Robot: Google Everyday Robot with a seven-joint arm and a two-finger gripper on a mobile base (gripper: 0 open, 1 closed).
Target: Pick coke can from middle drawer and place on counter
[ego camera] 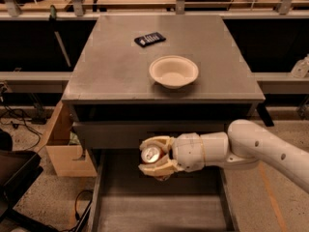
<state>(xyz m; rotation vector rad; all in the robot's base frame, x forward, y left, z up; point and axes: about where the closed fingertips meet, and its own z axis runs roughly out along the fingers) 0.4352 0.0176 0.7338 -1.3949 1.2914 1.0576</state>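
1 hand (155,157) holds 1 coke can (150,153) over 1 drawer (159,212); 1 bowl (174,72), 1 packet (149,39).

White bowl (173,71), small dark flat object (149,39), cardboard box (67,158)
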